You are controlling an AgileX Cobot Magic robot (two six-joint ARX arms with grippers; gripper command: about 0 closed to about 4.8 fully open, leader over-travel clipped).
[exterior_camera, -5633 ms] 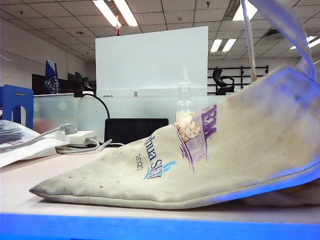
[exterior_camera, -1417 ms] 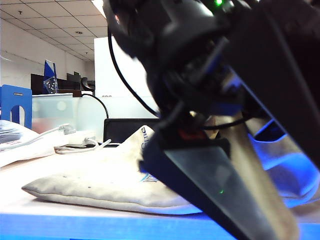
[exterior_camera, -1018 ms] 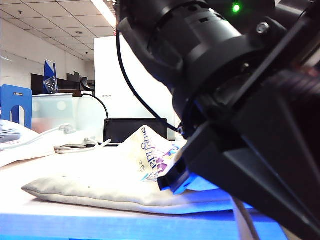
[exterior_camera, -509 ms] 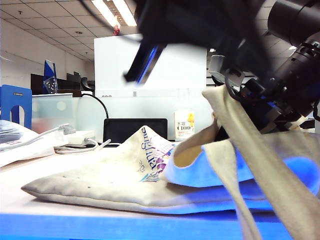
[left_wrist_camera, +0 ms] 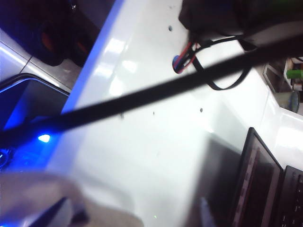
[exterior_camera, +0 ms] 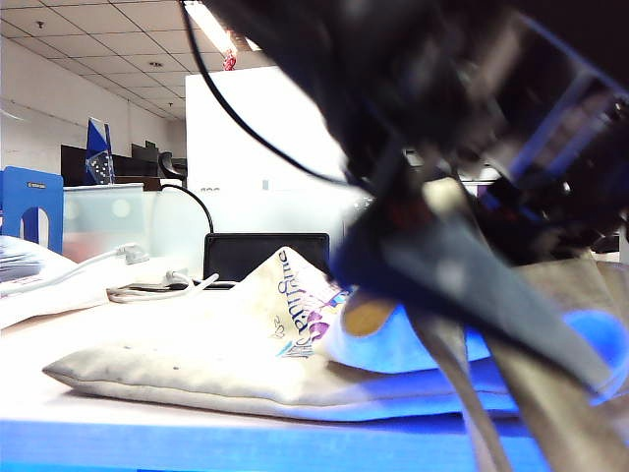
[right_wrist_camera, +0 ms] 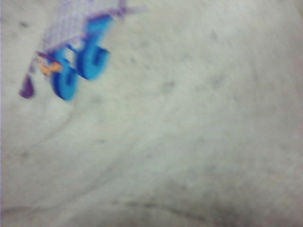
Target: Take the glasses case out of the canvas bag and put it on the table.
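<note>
The canvas bag (exterior_camera: 197, 349) lies flat on the table (exterior_camera: 59, 388), print up, its mouth gaping towards the right with a blue-lit inside. The glasses case is hidden. My left arm (exterior_camera: 472, 285) sweeps as a dark blur across the front of the bag, and a loop handle (exterior_camera: 462, 393) hangs beside it. In the left wrist view my left gripper (left_wrist_camera: 135, 213) is open, its fingertips (left_wrist_camera: 64, 210) wide apart, with blurred beige cloth (left_wrist_camera: 28, 198) at one of them over the pale table (left_wrist_camera: 156, 142). The right wrist view shows only bag cloth (right_wrist_camera: 189, 142) and print (right_wrist_camera: 75, 66) up close; the right gripper's fingers do not show.
Behind the bag stand a black laptop (exterior_camera: 265, 256), white cables with an adapter (exterior_camera: 157, 280), papers (exterior_camera: 29, 290) and a blue bookend (exterior_camera: 29, 206). In the left wrist view a black cable (left_wrist_camera: 156, 92) crosses the table and the laptop (left_wrist_camera: 265, 189) sits at its edge.
Half a second ago the left arm was above the bag, its fingers in the air. Now that arm has swung down in front of the bag, its jaws have opened, and the handle hangs slack.
</note>
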